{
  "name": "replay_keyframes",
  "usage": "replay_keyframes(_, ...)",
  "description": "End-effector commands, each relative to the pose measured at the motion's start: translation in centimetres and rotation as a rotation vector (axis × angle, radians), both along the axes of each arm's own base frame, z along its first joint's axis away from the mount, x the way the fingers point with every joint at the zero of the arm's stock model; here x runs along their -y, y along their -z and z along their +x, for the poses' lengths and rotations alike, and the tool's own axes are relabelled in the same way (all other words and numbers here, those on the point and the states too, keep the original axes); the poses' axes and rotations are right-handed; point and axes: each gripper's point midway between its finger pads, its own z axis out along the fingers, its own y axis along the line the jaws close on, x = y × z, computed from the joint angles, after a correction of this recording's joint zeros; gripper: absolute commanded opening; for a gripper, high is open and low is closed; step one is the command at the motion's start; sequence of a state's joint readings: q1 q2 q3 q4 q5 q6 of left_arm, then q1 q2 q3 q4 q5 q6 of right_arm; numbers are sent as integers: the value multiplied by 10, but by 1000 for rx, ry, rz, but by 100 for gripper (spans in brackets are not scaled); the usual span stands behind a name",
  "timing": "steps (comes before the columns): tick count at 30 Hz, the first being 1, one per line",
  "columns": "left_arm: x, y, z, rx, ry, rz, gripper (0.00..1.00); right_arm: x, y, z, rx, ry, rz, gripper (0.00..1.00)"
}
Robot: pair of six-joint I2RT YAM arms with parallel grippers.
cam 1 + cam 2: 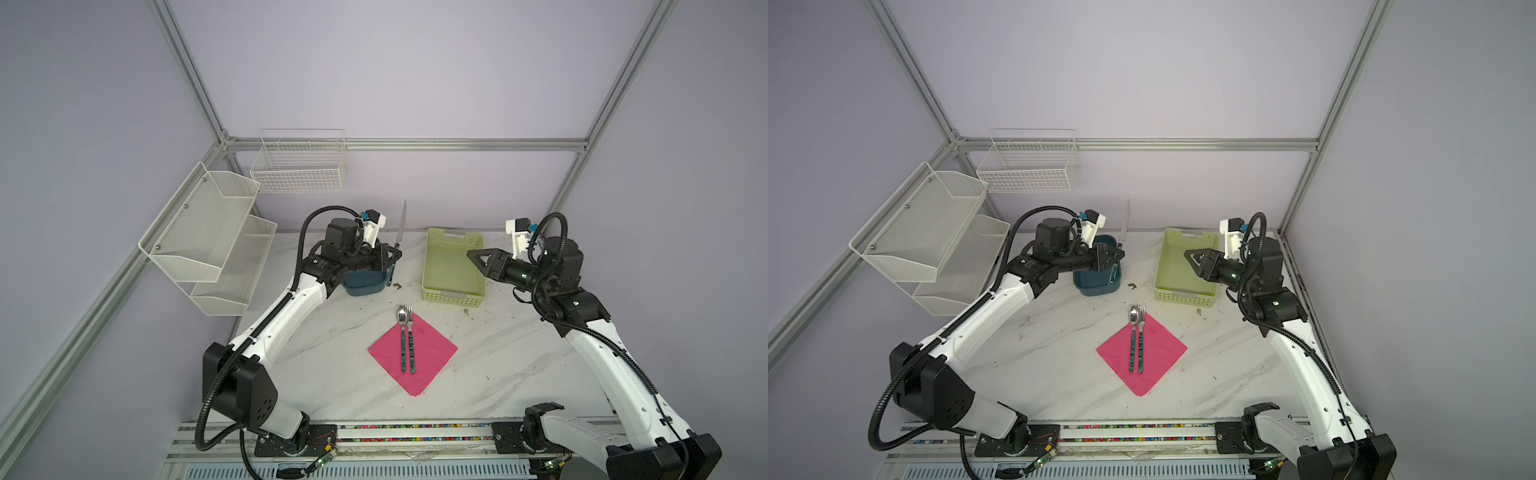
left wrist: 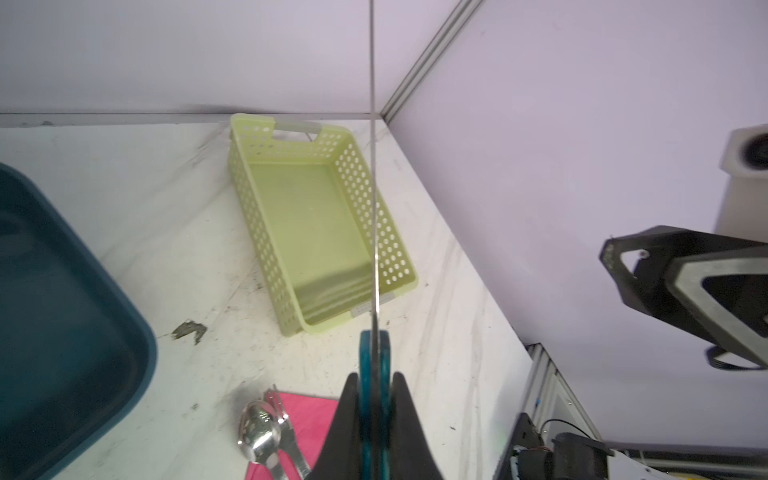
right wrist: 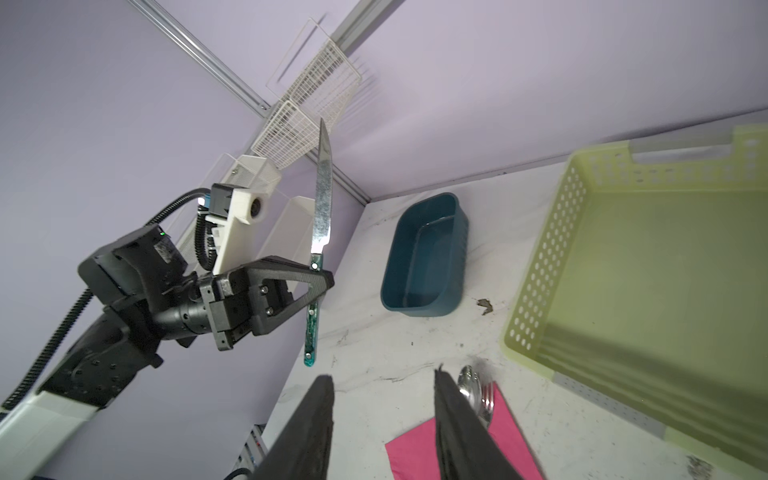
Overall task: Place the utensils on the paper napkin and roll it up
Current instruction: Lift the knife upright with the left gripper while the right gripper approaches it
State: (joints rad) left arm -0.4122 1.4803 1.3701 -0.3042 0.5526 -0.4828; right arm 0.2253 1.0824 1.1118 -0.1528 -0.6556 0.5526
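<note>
Broadly, the bench (image 1: 332, 365) has plenty of bare marble around the paper napkin (image 1: 432, 353), which lies flat near the middle as a diamond, one corner toward the front rail and one toward the back wall. Its left and right corners have free surface beside them. The teal tub (image 1: 365, 286) and the green basket (image 1: 453, 297) stand further back, well apart from the napkin, with an open lane between them that holds only a small dark scrap (image 1: 397, 285). Wire racks (image 1: 208, 232) hang on the left wall, off the bench.

The spoon (image 1: 402, 316) and fork (image 1: 409, 316) lie side by side on the napkin, spoon on the left. Their long axes run along the near-to-far diagonal, with the handles toward the front. The shiny heads point to the back and reach past the far corner onto the marble.

The left tool (image 1: 395, 254) is clamped on the knife (image 1: 399, 237) at the top of its handle, just below the blade. The knife is raised off the bench beside the tub's right rim, close to upright and slightly tilted, with the blade tip up toward the back wall and the teal handle hanging down.

The right tool (image 3: 382, 378) hovers above the basket's right side, aimed left toward the knife. Its jaws stand apart with nothing between them.
</note>
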Motion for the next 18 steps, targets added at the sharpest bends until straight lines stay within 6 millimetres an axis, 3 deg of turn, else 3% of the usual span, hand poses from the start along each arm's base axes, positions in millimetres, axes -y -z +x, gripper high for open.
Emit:
replay_keyframes(1,26,-41,-30,98,128,-155,0,-17,-36,-16,69,-102,126,42)
replay_keyframes(2,28,-54,-42,134,147,-168,0,-20,-37,-18,68,-116,138,42)
replay_keyframes(6,47,-58,-61,201,164,-129,0,-26,-45,-22,60,-127,172,42)
replay_keyframes(10,45,-55,-54,231,2,-37,0,-29,-36,-20,13,-88,162,41)
replay_keyframes(14,40,-64,-47,222,-106,-54,0,-34,-26,-29,2,-70,176,39)
replay_keyframes(18,43,-78,-49,252,-138,-64,0,-60,-8,-39,-40,-111,174,39)
